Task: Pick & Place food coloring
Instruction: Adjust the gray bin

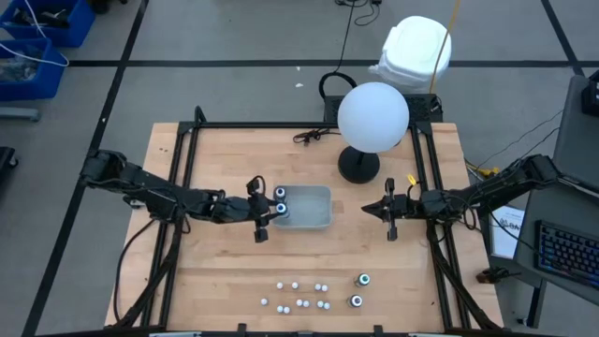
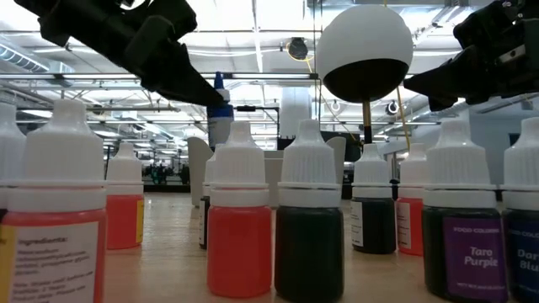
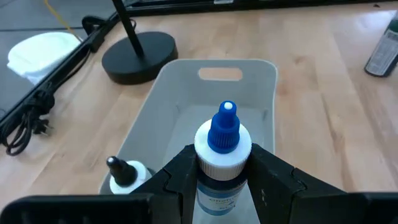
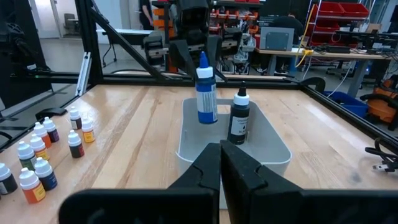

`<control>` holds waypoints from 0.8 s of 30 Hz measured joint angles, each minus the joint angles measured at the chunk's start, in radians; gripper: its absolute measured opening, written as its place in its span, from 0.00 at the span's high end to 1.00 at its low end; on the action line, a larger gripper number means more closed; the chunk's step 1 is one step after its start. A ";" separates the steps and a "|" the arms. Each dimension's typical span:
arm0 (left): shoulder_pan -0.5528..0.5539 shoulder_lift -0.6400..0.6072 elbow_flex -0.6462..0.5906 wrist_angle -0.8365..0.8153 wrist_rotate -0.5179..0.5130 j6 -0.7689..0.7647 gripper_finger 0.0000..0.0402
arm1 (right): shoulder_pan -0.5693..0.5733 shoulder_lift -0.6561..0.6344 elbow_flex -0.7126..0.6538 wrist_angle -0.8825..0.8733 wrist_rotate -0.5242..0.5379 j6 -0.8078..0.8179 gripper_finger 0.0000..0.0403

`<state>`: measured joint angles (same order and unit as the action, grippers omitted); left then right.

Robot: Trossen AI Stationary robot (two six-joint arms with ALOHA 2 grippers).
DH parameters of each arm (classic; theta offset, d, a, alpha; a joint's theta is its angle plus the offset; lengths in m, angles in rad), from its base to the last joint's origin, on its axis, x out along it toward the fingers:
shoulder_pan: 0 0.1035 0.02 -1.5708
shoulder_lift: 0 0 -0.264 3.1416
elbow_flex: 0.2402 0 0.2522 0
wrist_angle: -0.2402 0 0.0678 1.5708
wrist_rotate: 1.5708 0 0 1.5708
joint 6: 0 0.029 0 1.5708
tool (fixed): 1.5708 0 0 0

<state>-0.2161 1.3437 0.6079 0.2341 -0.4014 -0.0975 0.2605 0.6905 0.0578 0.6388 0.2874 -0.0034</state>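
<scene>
While the left tool (image 3: 217, 180) is clamped on the blue-tipped bottle (image 3: 222, 155) over the tray (image 3: 261, 81), it should be lowered upright beside the black-capped bottle (image 4: 239, 118); right tool (image 4: 221, 162) pressed together.

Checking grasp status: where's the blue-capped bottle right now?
The blue-capped bottle is gripped by the left end effector, held upright over the grey tray mid-table, next to the black-capped bottle standing inside.

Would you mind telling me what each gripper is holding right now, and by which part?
The left gripper holds a blue-tipped bottle by its body just under the white collar, above the tray. The right gripper is shut and holds nothing.
</scene>
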 joint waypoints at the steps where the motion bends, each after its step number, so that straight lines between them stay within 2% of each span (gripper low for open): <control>1: 0.000 0.006 0.000 -0.003 -0.003 0.001 0.69 | 0.000 0.000 0.000 0.000 0.000 0.000 1.00; 9: 0.002 0.042 -0.001 -0.035 -0.037 0.008 0.69 | 0.000 0.000 0.000 -0.001 0.000 0.000 1.00; 16: 0.004 0.120 0.000 -0.022 -0.045 -0.010 0.69 | 0.000 0.000 0.000 0.000 0.000 0.000 1.00; 24: 0.003 0.190 0.002 0.049 -0.053 -0.017 0.69 | 0.000 0.000 0.000 0.000 0.000 0.000 1.00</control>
<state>-0.2127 1.5336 0.6098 0.2836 -0.4545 -0.1143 0.2607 0.6903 0.0582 0.6384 0.2874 -0.0036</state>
